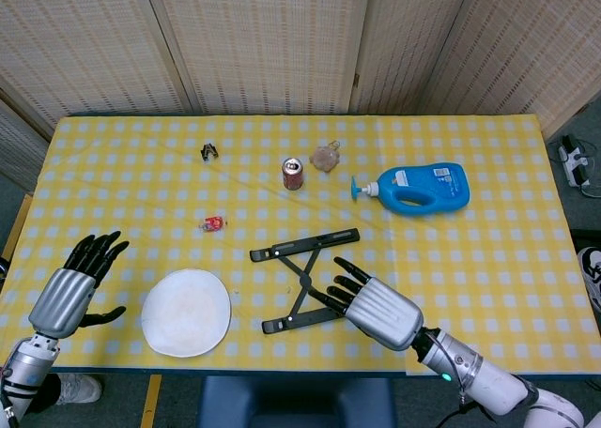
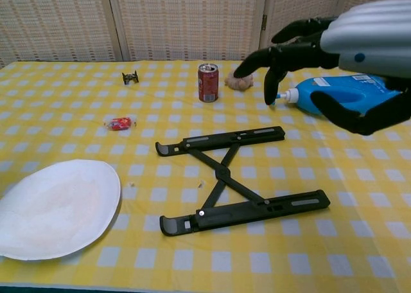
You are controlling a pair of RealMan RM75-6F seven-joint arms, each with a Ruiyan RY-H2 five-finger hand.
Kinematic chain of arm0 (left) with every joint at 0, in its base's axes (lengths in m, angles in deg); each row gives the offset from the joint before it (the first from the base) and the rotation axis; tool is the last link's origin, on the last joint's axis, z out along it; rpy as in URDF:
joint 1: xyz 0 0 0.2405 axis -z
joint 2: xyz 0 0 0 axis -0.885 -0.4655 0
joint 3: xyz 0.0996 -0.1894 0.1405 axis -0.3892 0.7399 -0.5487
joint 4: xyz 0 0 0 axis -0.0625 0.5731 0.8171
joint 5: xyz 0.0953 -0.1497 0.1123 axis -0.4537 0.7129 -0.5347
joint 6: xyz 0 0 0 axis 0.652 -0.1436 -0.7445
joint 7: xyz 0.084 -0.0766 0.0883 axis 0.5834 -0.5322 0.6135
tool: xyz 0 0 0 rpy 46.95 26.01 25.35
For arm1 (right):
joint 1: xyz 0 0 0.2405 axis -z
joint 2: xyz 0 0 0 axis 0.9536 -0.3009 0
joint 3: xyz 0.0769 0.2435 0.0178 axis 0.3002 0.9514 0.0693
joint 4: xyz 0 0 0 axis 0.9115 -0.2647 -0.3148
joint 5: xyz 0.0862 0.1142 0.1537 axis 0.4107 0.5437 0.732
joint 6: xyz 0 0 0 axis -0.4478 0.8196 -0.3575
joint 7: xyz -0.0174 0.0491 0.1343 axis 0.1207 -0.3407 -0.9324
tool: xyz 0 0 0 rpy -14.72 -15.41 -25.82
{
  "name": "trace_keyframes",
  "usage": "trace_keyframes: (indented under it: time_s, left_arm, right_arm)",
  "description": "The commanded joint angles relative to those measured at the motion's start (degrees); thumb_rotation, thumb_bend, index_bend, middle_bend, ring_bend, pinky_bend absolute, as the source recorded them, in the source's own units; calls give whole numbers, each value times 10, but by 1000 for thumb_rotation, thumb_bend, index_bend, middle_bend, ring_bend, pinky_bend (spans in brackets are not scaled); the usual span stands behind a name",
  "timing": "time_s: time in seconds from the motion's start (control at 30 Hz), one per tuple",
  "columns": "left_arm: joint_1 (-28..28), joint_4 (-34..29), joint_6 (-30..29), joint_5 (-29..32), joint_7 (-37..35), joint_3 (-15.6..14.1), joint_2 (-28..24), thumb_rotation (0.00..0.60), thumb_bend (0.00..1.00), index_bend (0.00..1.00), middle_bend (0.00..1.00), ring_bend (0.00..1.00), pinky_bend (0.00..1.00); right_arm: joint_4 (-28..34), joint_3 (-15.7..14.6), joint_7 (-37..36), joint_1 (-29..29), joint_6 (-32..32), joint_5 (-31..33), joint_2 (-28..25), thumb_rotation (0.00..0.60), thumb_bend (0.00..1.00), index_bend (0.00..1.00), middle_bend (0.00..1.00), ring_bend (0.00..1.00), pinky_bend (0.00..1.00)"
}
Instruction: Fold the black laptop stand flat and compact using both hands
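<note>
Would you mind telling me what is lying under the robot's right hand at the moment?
The right hand hovers open above the yellow checked tablecloth, beside the flattened black laptop stand. In the head view it hides the near bar's right end; the chest view shows that bar whole, untouched.

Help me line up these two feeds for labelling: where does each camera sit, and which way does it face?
Head view: high above the near table edge, looking steeply down at the whole yellow checked table; shows the left hand and right hand.
Chest view: low at the near edge, looking slantwise down across the table toward the wicker screens; only the right hand shows.
Shared: laptop stand, white plate, red can, blue bottle.
</note>
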Motion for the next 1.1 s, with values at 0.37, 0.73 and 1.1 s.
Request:
trace_keyframes:
  time_s: [0.37, 0.73, 1.1]
  left_arm:
    - [30, -10, 30, 1, -12, -7, 15, 600, 134, 16, 14, 0, 0]
    - [6, 8, 15, 22, -33, -30, 28, 600, 135, 14, 14, 0, 0]
    - [-17, 28, -1, 36, -56, -45, 39, 600, 135, 9, 14, 0, 0]
  right_arm:
    - [-97, 58, 95, -52, -100, 254, 110, 600, 794, 0, 77, 96, 31]
    - [-260, 90, 169, -162, -139, 493, 236, 600, 794, 0, 79, 88, 31]
    - [-372, 65, 208, -238, -156, 629, 316, 600, 869, 0, 83, 77, 21]
